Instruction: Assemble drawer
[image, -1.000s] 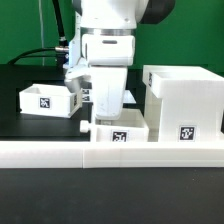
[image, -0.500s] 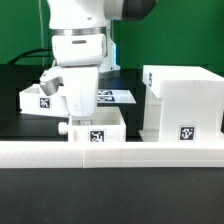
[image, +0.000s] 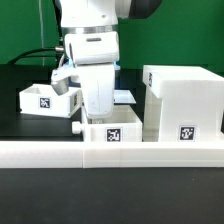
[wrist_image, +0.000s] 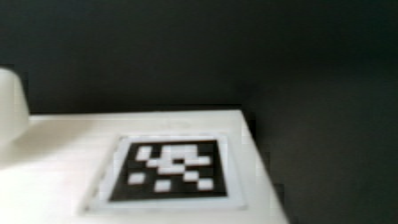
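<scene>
A small knobbed tray (image: 112, 134) with a tag on its front sits against the long front rail, its knob (image: 78, 128) pointing to the exterior view's left. My gripper (image: 99, 113) reaches down onto the tray's back wall and looks shut on it. A second small tray (image: 44, 98) lies further back on the exterior view's left. The tall box casing (image: 184, 98) stands on the exterior view's right. The wrist view shows a white surface with a tag (wrist_image: 173, 170) close up, and my fingers do not show there.
The long low white rail (image: 40, 152) runs across the front of the table. The marker board (image: 127, 97) lies flat behind my arm. Black cables hang at the back on the exterior view's left. The table top (wrist_image: 160, 50) is black.
The tray and my gripper moved together to the exterior view's left, then back right along the rail. The tray now sits closer to the casing than half a second ago.
</scene>
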